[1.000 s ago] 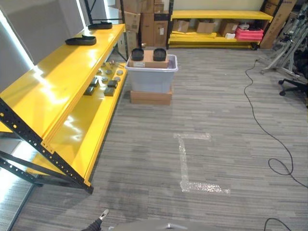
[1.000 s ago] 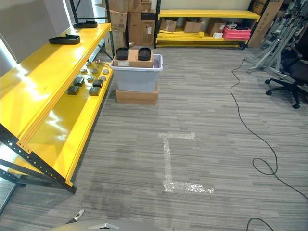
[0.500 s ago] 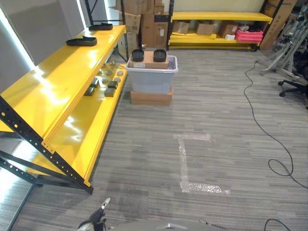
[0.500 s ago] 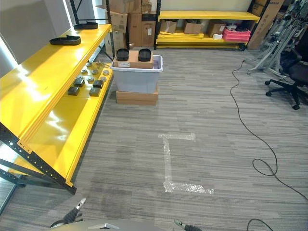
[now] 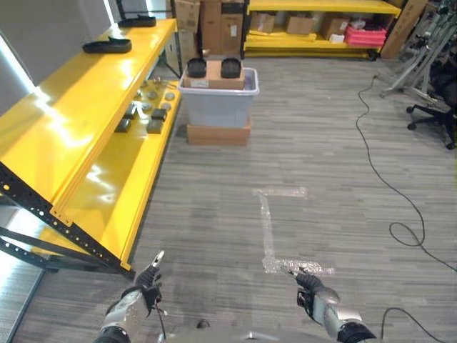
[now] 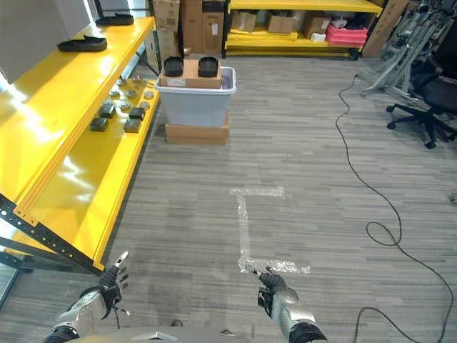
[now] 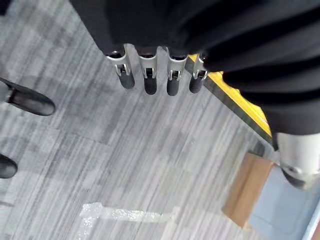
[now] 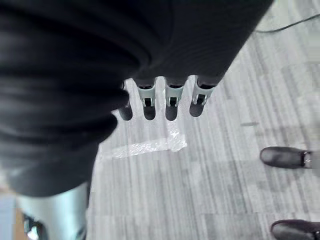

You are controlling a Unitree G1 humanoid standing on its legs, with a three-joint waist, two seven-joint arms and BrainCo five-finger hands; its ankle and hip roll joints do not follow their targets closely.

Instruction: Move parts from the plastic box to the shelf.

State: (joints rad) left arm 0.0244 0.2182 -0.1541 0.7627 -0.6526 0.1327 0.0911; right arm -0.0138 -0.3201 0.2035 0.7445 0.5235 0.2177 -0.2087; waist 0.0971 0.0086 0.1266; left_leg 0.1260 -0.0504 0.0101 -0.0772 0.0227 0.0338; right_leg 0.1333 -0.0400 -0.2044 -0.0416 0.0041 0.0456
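- The plastic box, pale grey, stood on a flat cardboard carton on the grey striped floor, and served as the landmark for what follows.
- A brown cardboard box sat in the plastic box's top, with two black round parts side by side on it.
- The yellow shelf ran along the robot's left of the plastic box; its far end lay just beside the box.
- On the shelf's lower level, just left of the plastic box, lay a cluster of small dark blocks and small round grey pieces.
- On the shelf's upper level, left of and beyond the plastic box, lay a black flat tray-like part; a second one lay further back.
- A C-shaped strip of clear tape was stuck to the floor on the robot's side of the plastic box, well apart from it.
- Left hand hung low over the floor, well short of the plastic box; fingers straight, released, holding nothing (confirmed in left wrist view).
- Right hand hung at the tape's near end, far from the plastic box; fingers straight, released, empty.
- A second yellow shelf with cardboard boxes stood beyond the plastic box.
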